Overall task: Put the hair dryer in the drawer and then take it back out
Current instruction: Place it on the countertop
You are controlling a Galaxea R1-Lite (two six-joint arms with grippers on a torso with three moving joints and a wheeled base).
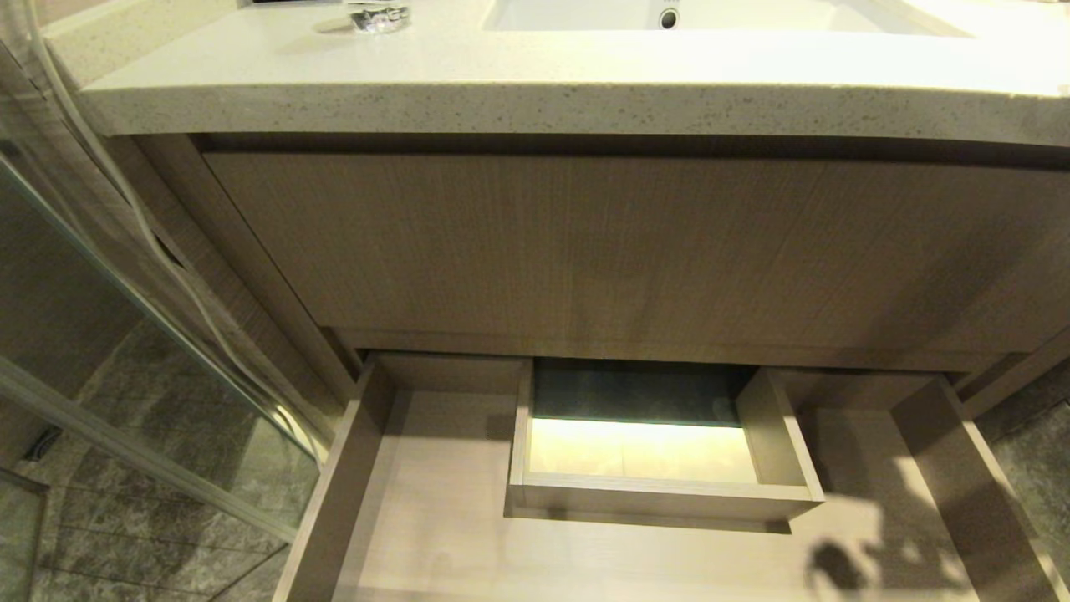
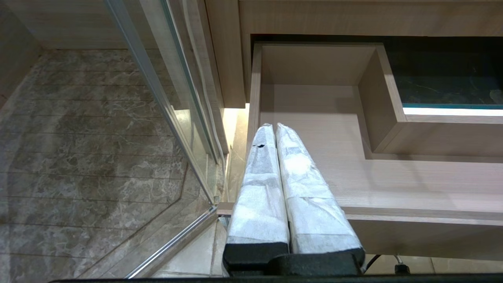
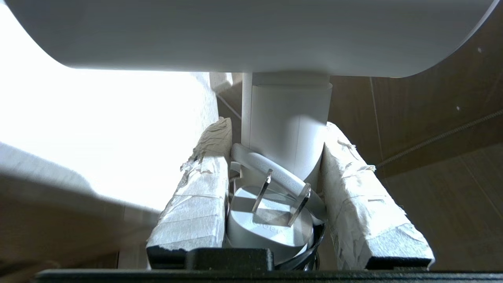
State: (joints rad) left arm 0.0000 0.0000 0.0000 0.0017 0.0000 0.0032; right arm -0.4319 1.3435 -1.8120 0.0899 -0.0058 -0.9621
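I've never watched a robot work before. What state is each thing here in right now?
Drawer: pulled open, nothing lying in it.
Hair dryer: held by its handle, cord and plug bundled against it.
Right hand: shut on the hair dryer.
Left hand: shut, empty, over the drawer's left end.

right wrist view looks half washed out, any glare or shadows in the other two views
Right wrist view: blown-out white beside the hair dryer held in the right gripper. Head view: bright patch in the drawer cut-out, arm-like shadows at its right. Left wrist view: bright glow left of the fingers, bright strip in the drawer cut-out, left gripper sharp.
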